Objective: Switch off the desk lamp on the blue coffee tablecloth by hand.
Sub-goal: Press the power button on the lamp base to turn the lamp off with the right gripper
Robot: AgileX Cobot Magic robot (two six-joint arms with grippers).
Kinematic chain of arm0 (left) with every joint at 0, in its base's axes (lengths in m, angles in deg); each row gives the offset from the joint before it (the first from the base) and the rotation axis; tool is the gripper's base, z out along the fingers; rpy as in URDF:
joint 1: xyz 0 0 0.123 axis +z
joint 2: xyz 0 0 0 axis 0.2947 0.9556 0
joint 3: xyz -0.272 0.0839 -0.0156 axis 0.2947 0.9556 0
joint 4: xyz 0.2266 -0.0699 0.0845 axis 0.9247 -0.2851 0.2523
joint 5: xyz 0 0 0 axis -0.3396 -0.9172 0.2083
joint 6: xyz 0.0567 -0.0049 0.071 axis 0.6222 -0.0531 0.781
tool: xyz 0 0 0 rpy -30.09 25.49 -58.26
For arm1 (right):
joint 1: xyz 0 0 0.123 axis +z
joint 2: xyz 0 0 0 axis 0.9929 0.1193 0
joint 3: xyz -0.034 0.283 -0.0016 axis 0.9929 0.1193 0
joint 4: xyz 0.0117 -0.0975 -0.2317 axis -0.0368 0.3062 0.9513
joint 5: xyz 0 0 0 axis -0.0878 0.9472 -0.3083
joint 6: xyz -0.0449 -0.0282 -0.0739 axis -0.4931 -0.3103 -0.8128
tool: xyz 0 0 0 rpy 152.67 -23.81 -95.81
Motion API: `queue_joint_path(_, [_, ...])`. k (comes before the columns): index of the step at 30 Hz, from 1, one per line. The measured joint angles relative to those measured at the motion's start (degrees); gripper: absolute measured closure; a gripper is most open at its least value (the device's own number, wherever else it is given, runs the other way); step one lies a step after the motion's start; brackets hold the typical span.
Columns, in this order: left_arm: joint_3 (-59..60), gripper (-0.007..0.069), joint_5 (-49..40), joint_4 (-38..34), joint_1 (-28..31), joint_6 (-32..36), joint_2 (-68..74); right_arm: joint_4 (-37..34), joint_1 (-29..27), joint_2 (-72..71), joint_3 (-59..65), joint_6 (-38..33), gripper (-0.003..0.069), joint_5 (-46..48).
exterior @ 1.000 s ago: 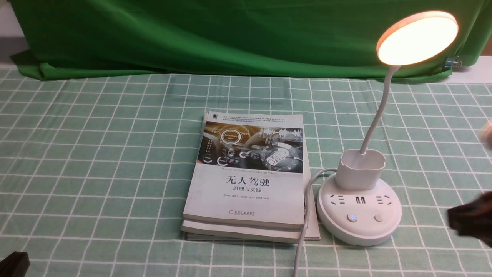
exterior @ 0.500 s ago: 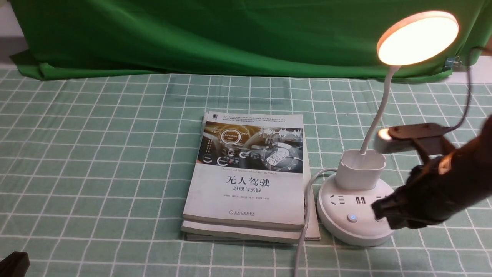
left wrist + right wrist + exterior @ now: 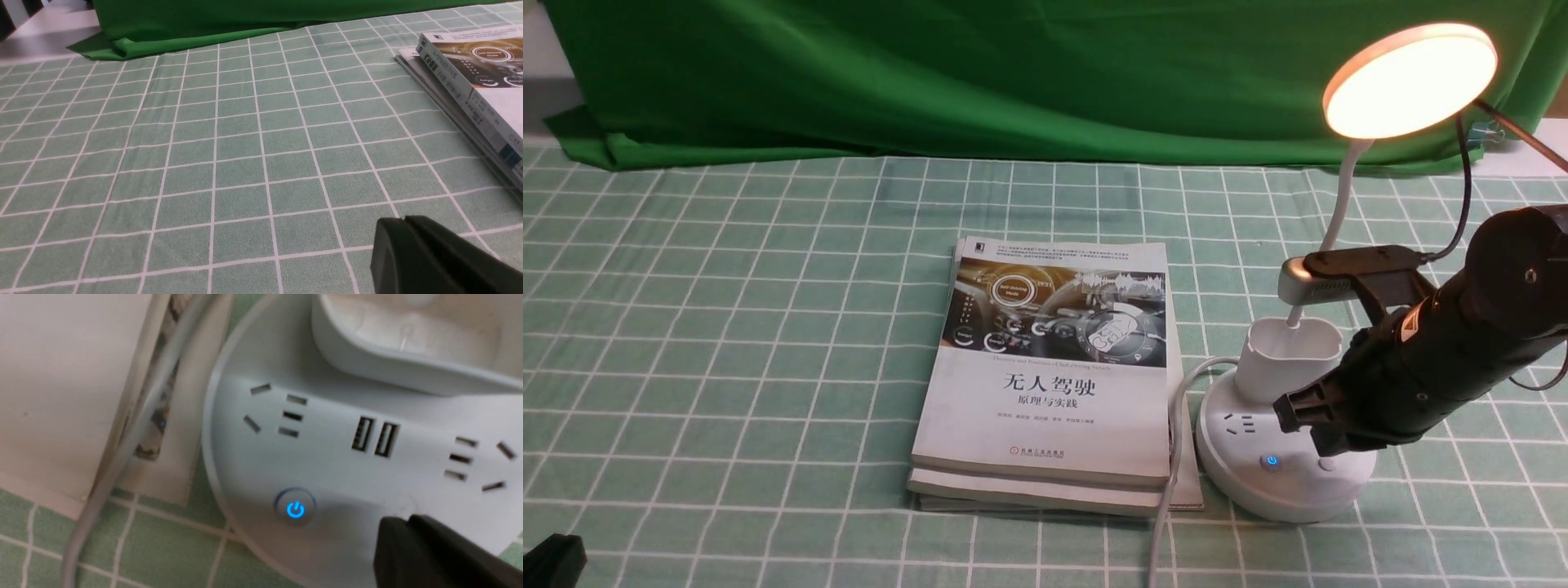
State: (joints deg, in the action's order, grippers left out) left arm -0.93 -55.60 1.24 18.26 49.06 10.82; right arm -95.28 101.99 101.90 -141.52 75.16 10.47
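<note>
The white desk lamp stands on the blue coffee tablecloth (image 3: 727,327) at the right, its disc head (image 3: 1410,79) glowing. Its round base (image 3: 1258,490) has a blue-lit power button (image 3: 1271,461) and a plain button (image 3: 1327,465). My right gripper (image 3: 1288,412) is shut and empty, hovering low over the base in front of the cup holder (image 3: 1286,355). In the right wrist view its tip (image 3: 402,524) sits just beside the lit button (image 3: 295,509). My left gripper (image 3: 404,223) is shut, well above the cloth at the near left (image 3: 551,559).
A stack of books (image 3: 1054,367) lies just left of the lamp base, with the lamp's white cord (image 3: 1168,490) running between them toward the near edge. A plain dark green backdrop cloth (image 3: 931,73) hangs at the back.
My right arm has come in from the right edge and now reaches over the lamp base. The lamp head stays lit. The left arm has not moved.
</note>
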Motion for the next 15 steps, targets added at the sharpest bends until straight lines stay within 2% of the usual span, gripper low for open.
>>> queue_joint_path(15, [0.0,0.0624,0.0,0.0,0.0,0.0,0.0,1.1,0.0,4.0,-0.7,0.1,0.0626,0.2])
